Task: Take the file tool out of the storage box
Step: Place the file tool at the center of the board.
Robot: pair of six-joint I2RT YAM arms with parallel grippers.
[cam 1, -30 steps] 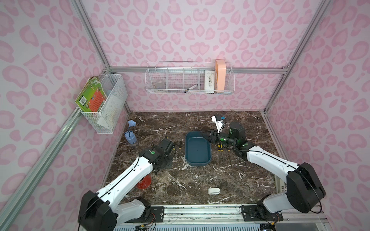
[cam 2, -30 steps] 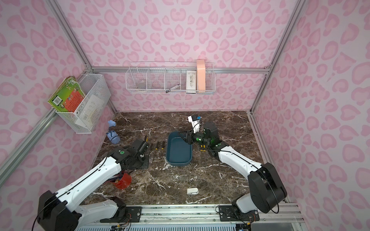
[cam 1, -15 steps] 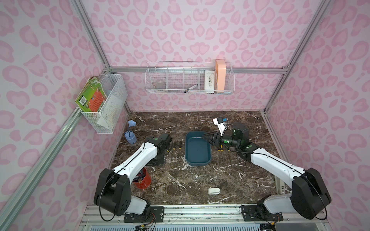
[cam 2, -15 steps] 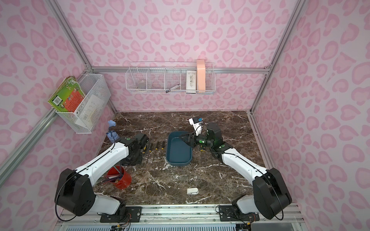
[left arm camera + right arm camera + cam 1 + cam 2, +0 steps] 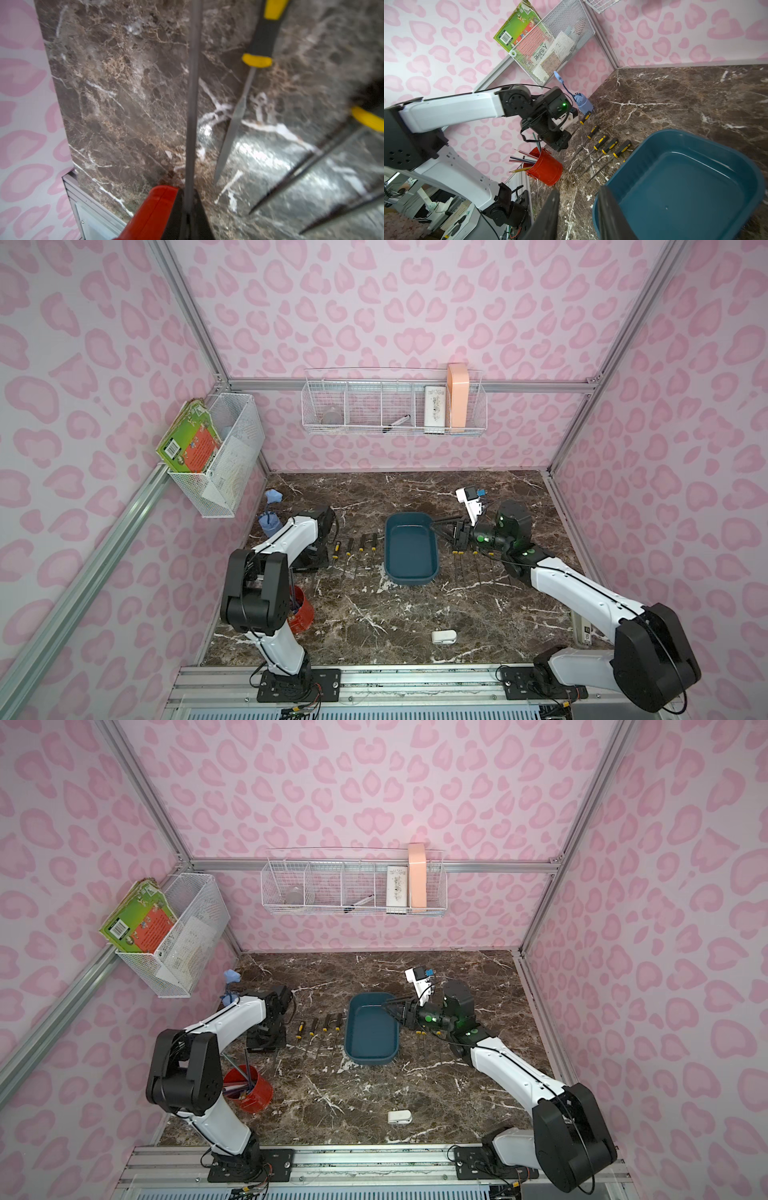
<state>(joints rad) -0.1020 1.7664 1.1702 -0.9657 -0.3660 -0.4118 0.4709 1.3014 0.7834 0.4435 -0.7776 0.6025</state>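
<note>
Right wrist view shows us our right fingers (image 5: 609, 209) spread apart, holding nothing, by the rim of the storage box (image 5: 685, 197). In both top views the box sits mid-counter (image 5: 415, 626). Our left fingers (image 5: 201, 226), out at the box's 9 o'clock, are clenched on the thin grey blade of a file tool (image 5: 193, 93). We see other files (image 5: 361, 543) in rows at the box's 9 and 3 o'clock.

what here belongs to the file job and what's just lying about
Job: storage box, empty; files laid beside it; file in the left gripper; open right gripper.
Lying about: red cup, blue toy, small white case, wire baskets.
</note>
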